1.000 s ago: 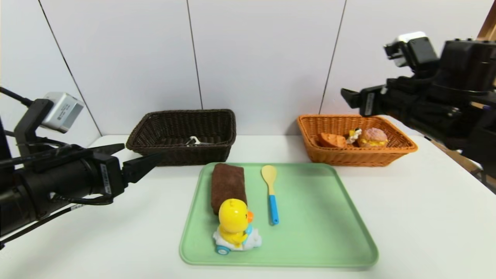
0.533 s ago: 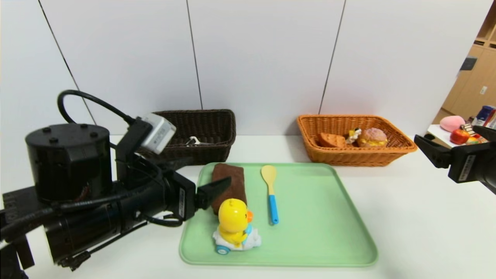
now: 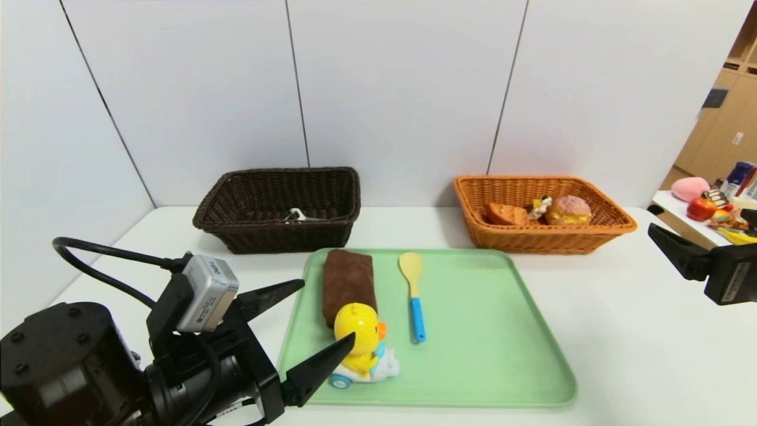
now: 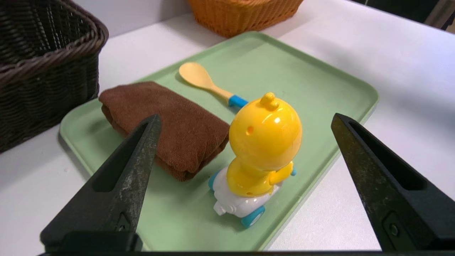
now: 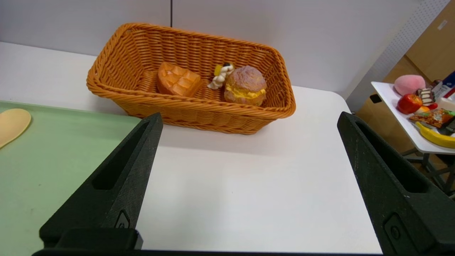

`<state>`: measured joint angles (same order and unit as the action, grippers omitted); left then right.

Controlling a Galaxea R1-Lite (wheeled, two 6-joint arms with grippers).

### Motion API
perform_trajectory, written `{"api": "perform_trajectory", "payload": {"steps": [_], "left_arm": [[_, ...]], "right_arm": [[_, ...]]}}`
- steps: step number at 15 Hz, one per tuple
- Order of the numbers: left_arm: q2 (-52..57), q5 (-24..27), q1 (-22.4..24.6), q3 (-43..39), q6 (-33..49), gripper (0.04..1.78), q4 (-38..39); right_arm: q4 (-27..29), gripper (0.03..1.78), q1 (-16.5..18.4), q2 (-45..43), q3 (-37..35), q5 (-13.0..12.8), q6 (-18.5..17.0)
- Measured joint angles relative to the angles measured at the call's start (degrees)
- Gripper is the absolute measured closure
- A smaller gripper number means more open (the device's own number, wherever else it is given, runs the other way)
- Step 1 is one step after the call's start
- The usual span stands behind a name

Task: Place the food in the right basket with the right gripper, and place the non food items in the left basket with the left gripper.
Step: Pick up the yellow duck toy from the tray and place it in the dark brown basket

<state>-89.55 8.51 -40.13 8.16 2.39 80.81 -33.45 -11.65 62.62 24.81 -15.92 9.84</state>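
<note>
In the lower left of the head view, the left gripper [image 3: 322, 313] hangs low over the near-left corner of the green tray [image 3: 485, 355], its fingers [image 3: 269, 294] spread wide and holding nothing. One fingertip reaches the yellow duck toy [image 3: 359, 343], which stands upright on its white wheeled base at the tray's near-left part; the wrist view shows the duck between the two fingers but not touched by either. Just behind the duck lies the folded brown towel [image 3: 347, 284], and to its right, apart from it, the yellow spoon with blue handle [image 3: 413, 293].

The dark brown basket [image 3: 278, 207] stands on the white table [image 3: 650, 331] at centre-left, with the grey-handled peeler [image 3: 295, 215] inside. The orange-tan basket [image 3: 541, 236] at centre-right holds the waffle wedge [image 3: 505, 214] and the round bun [image 3: 569, 210].

At the right edge, the right gripper [image 5: 245, 149] is parked over bare table, fingers released wide.
</note>
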Motion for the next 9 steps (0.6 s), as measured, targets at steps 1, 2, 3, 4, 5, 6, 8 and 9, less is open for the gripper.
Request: {"api": "perform_trajectory", "payload": {"steps": [1,2,3,4,5,6,8,9], "left_arm": [[-1.54,-0.07,-0.02,-1.16,0.13,0.13,3.97],[-2.69,-0.02,-0.07,-1.85,0.22,0.13,6.03],[-3.44,0.02,-0.20,-2.27,0.37,0.13,6.23],[-3.97,0.06,-0.61,-2.40,0.55,0.13,6.34],[-4.35,0.22,-1.23,-2.56,0.63,0.13,6.34],[-4.66,0.30,-1.84,-2.73,0.63,0.13,6.34],[-5.12,0.35,-3.67,-2.99,0.63,0.13,6.36],[-5.46,0.35,-4.46,-3.01,0.59,0.13,6.34]], "right_arm": [[0.00,0.12,0.00,-0.09,-0.39,0.07,0.02],[0.02,0.12,0.00,-0.15,-0.61,0.07,0.07],[0.00,0.12,0.00,-0.17,-0.74,0.11,0.09],[-0.01,0.12,0.00,-0.15,-0.76,0.13,0.07],[0.00,0.12,0.00,-0.15,-0.83,0.11,0.09],[0.00,0.12,0.00,-0.15,-0.87,0.13,0.09],[0.00,0.12,0.00,-0.13,-1.16,0.10,0.05],[0.00,0.12,0.00,-0.11,-1.30,0.10,0.02]]}}
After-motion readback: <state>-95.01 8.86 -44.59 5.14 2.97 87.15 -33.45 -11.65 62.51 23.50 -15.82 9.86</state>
